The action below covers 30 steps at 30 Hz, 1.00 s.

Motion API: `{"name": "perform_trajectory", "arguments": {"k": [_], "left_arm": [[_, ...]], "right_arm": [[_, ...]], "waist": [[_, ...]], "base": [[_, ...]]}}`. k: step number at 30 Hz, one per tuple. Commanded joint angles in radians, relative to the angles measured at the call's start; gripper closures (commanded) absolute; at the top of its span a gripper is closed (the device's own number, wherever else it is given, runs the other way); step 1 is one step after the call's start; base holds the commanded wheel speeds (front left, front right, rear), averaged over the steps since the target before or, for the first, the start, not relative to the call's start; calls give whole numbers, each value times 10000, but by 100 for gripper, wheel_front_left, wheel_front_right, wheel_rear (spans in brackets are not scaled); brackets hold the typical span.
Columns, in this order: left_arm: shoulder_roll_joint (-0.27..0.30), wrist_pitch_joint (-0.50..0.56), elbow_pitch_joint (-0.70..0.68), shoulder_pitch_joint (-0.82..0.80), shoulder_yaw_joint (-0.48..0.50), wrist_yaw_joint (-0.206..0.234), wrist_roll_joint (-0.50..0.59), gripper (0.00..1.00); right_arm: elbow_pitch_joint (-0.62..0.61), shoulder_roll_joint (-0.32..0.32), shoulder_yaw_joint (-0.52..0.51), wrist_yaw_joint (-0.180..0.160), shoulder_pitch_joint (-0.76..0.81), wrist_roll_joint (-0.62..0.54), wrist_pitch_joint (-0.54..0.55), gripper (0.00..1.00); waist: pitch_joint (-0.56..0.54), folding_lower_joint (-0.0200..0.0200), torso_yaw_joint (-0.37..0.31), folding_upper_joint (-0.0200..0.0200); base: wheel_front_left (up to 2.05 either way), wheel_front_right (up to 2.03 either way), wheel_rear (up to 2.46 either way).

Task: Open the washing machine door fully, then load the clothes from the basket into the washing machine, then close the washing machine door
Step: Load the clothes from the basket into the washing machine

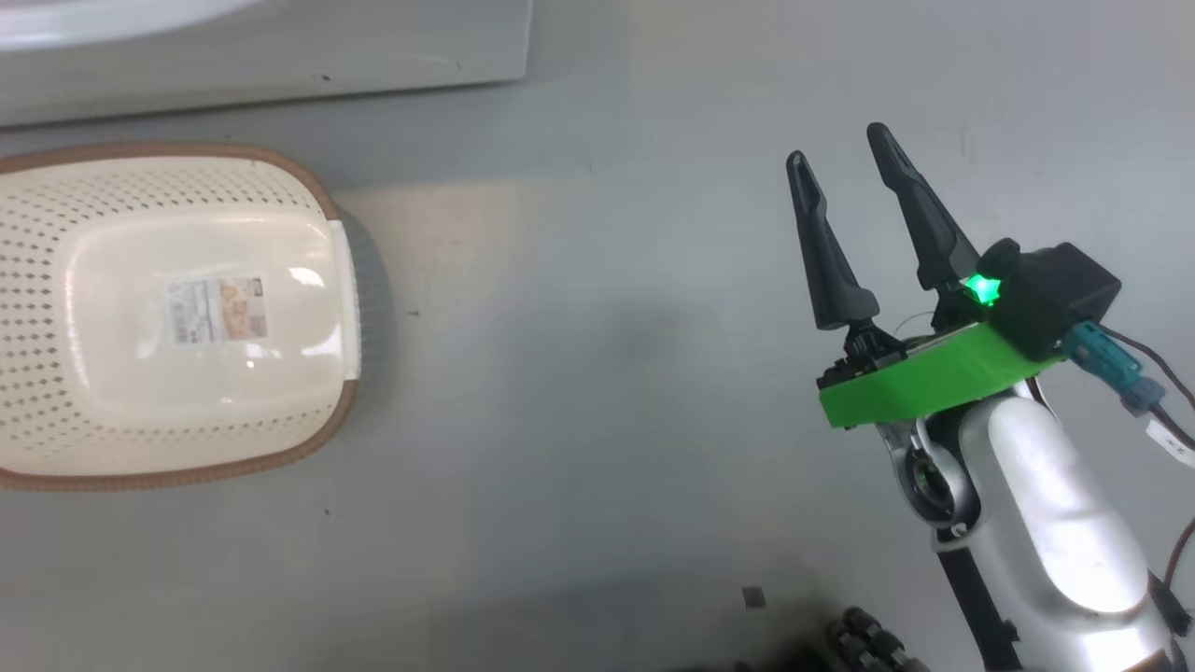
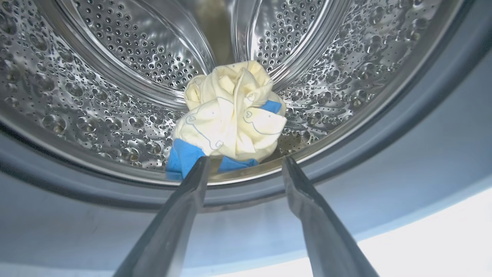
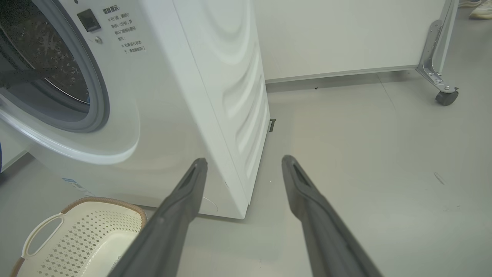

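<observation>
My left gripper point(image 2: 245, 161) stands spread wide at the drum's mouth, gripping nothing. Just past its tips, at twelve o'clock, the clothes point(image 2: 230, 115) lie bundled on the drum floor of the washing machine point(image 3: 215, 96). My right gripper point(image 1: 837, 147) is likewise wide and empty above bare floor. At nine o'clock from it, the basket point(image 1: 56, 233) holds no fabric. I judge loading done, with only closing the washing machine door left.
</observation>
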Motion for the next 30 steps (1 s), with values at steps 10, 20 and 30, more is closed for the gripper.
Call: {"name": "perform_trajectory", "arguments": {"k": [10, 20, 30], "left_arm": [[0, -542, -1079, 2821, 580, 9, -570, 0], [-352, -548, -3043, 6484, 2878, 1161, 357, 0], [-668, -549, -5184, 10213, 5391, 2345, 1433, 0]], "right_arm": [[536, 19, -381, 0, 1065, -330, -67, 0], [1008, 19, -475, 0, 1885, -323, -67, 0], [1253, 19, -439, 0, 2512, -195, -67, 0]], "waist": [[-3422, 1, 1378, -1], [-5363, 1, 1989, -1], [-6607, 1, 2119, -1]], "base": [[0, 0, 0], [0, 0, 0], [0, 0, 0]]}}
